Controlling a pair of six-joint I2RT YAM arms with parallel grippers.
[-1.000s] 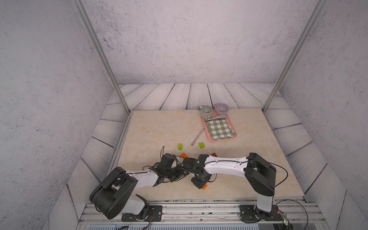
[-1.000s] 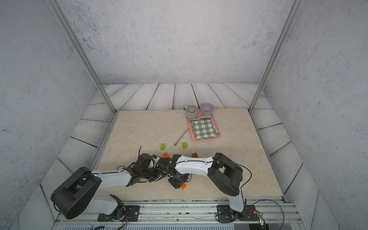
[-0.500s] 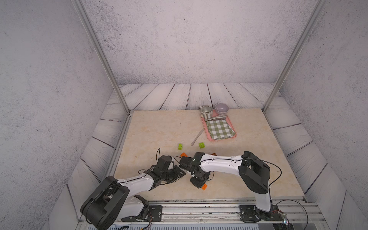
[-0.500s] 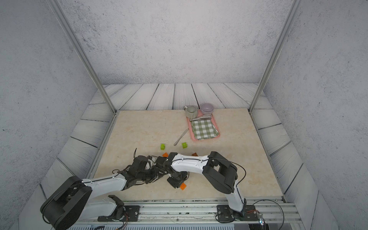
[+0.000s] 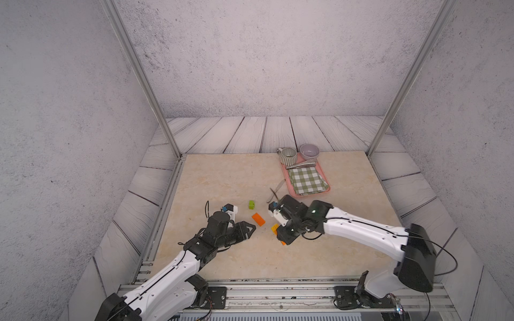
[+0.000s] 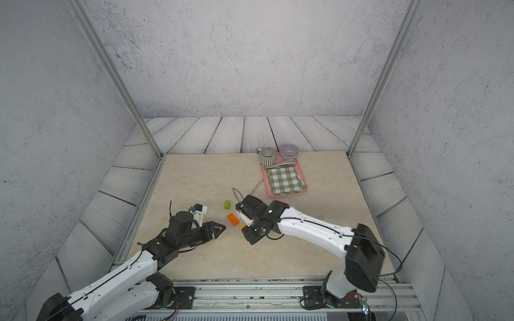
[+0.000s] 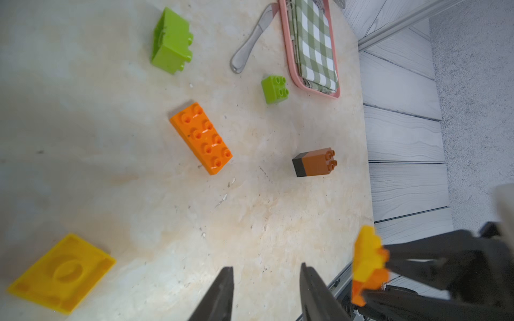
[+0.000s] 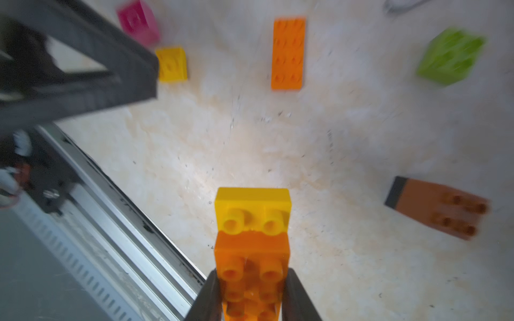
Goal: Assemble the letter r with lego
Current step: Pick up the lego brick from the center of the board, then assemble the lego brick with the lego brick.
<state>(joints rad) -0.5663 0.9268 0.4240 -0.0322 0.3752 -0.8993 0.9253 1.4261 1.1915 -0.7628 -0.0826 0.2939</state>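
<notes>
My right gripper [image 8: 251, 272] is shut on a long orange lego brick [image 8: 251, 261] with a yellow brick [image 8: 253, 207] stuck on its far end, held well above the table; both top views show it [image 5: 281, 236] [image 6: 247, 232]. My left gripper [image 7: 265, 266] is open and empty, a short way left of it [image 5: 251, 228]. Between and beyond them lie a loose long orange brick [image 5: 258, 219] [image 7: 200, 138], a lime brick on its side [image 5: 251, 204] [image 7: 171, 41], a second lime brick [image 7: 274, 89], a brown-and-black pair [image 7: 314, 162], a yellow brick [image 7: 61, 272] and a magenta brick [image 8: 137, 20].
A pink tray [image 5: 285, 178] at the back right holds a green-checked cloth [image 5: 307, 180] and tongs [image 5: 301, 164], with a striped mug [image 5: 288, 155] and a bowl [image 5: 309, 150] at its far end. A table knife [image 7: 250, 41] lies beside the tray. The metal rail [image 8: 116, 211] runs along the front edge.
My left gripper has opened and risen higher above the table. The right gripper keeps its hold on the orange-and-yellow piece.
</notes>
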